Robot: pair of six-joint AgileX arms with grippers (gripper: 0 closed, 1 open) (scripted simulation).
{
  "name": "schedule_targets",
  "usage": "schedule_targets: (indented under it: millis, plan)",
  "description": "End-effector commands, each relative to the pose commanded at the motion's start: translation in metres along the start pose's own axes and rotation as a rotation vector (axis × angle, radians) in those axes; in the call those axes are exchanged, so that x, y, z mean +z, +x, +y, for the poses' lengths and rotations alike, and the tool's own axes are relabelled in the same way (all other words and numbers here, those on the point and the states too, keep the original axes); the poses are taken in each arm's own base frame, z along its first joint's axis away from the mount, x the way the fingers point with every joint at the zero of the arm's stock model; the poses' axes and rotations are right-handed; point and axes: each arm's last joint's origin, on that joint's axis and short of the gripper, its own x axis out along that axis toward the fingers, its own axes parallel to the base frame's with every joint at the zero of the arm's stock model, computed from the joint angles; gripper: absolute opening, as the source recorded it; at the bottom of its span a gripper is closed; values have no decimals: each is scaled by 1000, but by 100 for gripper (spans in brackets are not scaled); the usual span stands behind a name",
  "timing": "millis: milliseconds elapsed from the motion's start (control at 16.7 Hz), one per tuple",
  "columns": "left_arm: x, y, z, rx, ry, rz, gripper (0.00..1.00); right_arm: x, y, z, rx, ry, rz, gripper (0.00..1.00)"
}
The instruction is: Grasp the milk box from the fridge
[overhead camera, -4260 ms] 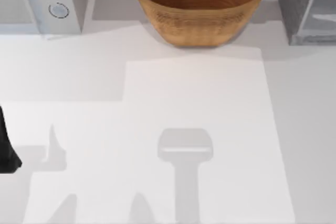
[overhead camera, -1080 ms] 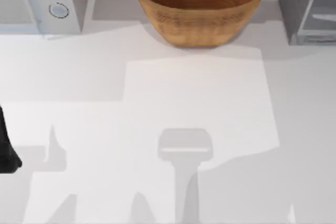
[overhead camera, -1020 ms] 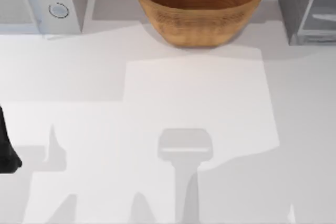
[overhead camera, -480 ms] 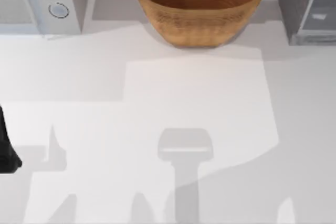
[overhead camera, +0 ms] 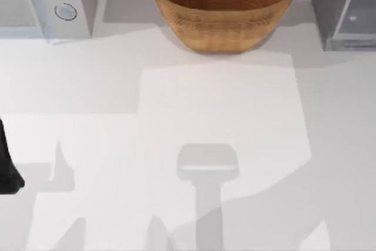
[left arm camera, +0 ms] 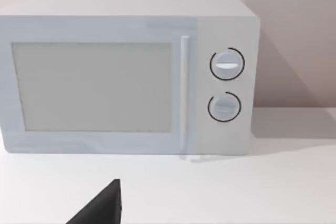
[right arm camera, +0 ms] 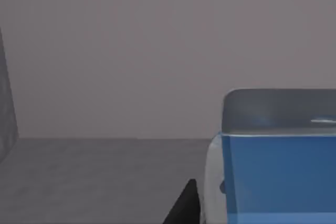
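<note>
Two grippers are reporting to me, and the right gripper (right arm camera: 184, 206) is the one at work. A dark wedge of it is showing in the right wrist view, just beside the small blue milk box with white sides (right arm camera: 278, 177). I cannot tell whether it is clenched, released, or touching the carton. The milk box is standing upright on the grey floor inside the grey boxy fridge with the glassy front panel (right arm camera: 105, 51), with the plain grey back wall behind it. From above, that fridge is sitting at the far right corner of the white table (overhead camera: 223, 104).

Outward from there, the round woven brown basket (overhead camera: 223, 4) is resting at the far middle. The white microwave with two round knobs (left arm camera: 126, 77) is standing at the far left. My left arm (overhead camera: 7, 163) is waiting at the table's left edge. The left gripper (left arm camera: 100, 208) is facing the microwave's door from well back, and I cannot tell its state either.
</note>
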Motion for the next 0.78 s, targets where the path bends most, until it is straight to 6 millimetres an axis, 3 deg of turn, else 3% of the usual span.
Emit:
schedule_targets:
  millis: [180, 600, 780]
  plan:
    - [0, 0, 0, 0, 0, 0, 100, 5, -14, 2, 13, -3, -13, 0]
    - [0, 0, 0, 0, 0, 0, 100, -2, -89, 0, 1, 4, 11, 0]
    - [0, 0, 0, 0, 0, 0, 100, 0, -99, 0, -1, 0, 1, 0]
